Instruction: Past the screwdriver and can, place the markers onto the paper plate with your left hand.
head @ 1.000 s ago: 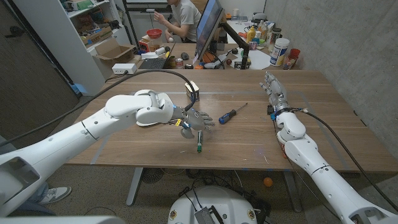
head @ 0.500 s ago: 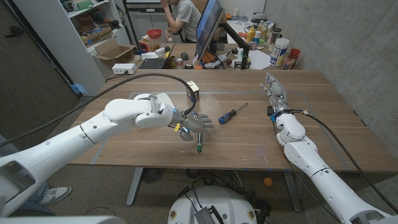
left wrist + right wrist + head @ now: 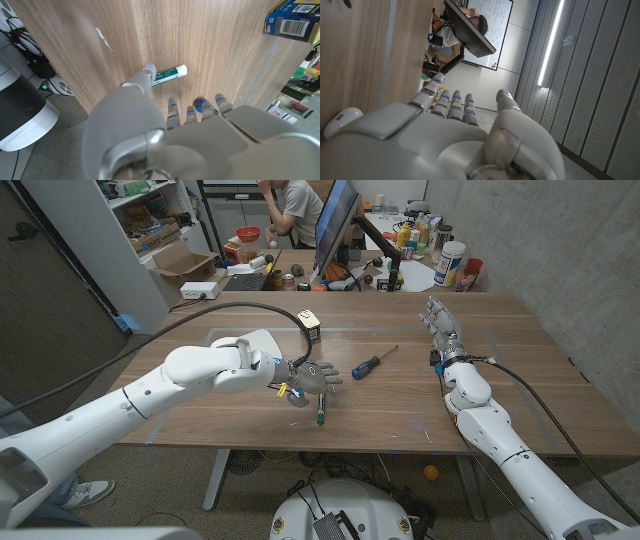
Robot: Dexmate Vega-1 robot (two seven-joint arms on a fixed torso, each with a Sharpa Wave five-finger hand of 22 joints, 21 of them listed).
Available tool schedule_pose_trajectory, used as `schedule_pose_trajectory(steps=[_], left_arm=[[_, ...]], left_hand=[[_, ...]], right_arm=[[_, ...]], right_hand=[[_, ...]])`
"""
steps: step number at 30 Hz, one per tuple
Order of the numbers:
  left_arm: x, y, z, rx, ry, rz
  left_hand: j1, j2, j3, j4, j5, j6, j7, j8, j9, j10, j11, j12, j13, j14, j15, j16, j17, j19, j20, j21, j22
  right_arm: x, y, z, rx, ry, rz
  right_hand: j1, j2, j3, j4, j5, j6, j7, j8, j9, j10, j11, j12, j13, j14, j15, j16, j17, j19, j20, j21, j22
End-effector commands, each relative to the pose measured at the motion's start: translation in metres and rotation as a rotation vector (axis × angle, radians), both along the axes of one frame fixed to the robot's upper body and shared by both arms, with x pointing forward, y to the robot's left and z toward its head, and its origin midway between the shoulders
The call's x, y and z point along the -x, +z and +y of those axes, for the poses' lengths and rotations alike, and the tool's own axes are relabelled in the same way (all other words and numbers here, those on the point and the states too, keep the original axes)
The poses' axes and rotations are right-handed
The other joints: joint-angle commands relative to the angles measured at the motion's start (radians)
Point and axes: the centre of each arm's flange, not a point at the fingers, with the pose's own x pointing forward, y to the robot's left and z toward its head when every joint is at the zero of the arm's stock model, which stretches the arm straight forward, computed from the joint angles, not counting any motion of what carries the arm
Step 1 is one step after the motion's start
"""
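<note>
A green-and-white marker (image 3: pixel 320 415) lies on the wooden table (image 3: pixel 520 380) near its front edge. My left hand (image 3: pixel 310 380) hovers just behind and over it with fingers spread, holding nothing. In the left wrist view the thumb tip (image 3: pixel 148 70) sits at one end of the marker (image 3: pixel 169 74); whether it touches I cannot tell. A blue spot shows between the fingers of the left hand (image 3: pixel 165 145). A blue-handled screwdriver (image 3: pixel 372 363) lies to the right of that hand. My right hand (image 3: pixel 440 323) stands at the table's right side with straight fingers and nothing in it, and the right wrist view shows its palm side.
A small blue-and-yellow box (image 3: pixel 310 320) (image 3: pixel 292 20) stands behind my left hand. Beyond the table's far edge is a cluttered desk with a monitor (image 3: pixel 335 220), bottles and a seated person (image 3: pixel 290 205).
My left forearm has swung slightly toward the table's near edge while the hand stays over the marker. The right arm has not moved.
</note>
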Motion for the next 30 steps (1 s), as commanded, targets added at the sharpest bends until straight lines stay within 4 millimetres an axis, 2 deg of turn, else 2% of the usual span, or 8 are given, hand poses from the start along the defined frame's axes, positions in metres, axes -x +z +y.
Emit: schedule_pose_trajectory(steps=[1, 12, 30], left_arm=[[0.001, -0.002, 0.006, 0.081, 0.006, -0.033], [-0.002, -0.004, 0.000, 0.146, -0.008, -0.004], [-0.018, -0.025, -0.005, 0.159, 0.049, 0.068]], left_hand=[[0.006, 0.009, -0.007, -0.002, 0.001, 0.014, -0.003, 0.006, 0.002, 0.002, 0.005, 0.010, 0.002, -0.001, 0.003, 0.007, 0.004, -0.005, 0.001, 0.002, 0.005], [0.006, 0.015, -0.016, -0.001, 0.001, 0.043, -0.014, 0.017, 0.003, 0.027, -0.008, 0.021, 0.002, 0.022, -0.003, 0.013, 0.004, -0.002, 0.000, 0.006, 0.005], [0.003, 0.019, -0.025, 0.001, 0.000, 0.051, -0.014, 0.019, 0.004, 0.031, -0.011, 0.022, 0.002, 0.027, -0.006, 0.012, 0.004, 0.000, 0.001, 0.007, 0.005]], right_arm=[[0.002, 0.002, 0.002, 0.010, 0.005, -0.002], [0.002, -0.001, 0.002, 0.013, 0.007, 0.005], [0.002, -0.007, -0.004, 0.002, -0.003, 0.020]], right_hand=[[0.005, -0.001, -0.003, -0.001, 0.006, 0.003, 0.001, 0.007, 0.004, 0.003, 0.001, 0.008, 0.005, -0.001, 0.012, 0.003, 0.002, 0.005, 0.001, 0.003, 0.001], [0.006, -0.001, -0.004, -0.001, 0.006, 0.003, 0.000, 0.007, 0.004, 0.003, 0.002, 0.008, 0.006, -0.001, 0.013, 0.003, 0.002, 0.004, 0.002, 0.004, 0.001], [0.007, -0.003, -0.006, -0.003, 0.006, 0.002, -0.001, 0.006, 0.004, 0.002, 0.001, 0.008, 0.006, 0.000, 0.015, 0.003, 0.002, 0.003, 0.005, 0.003, 0.001]])
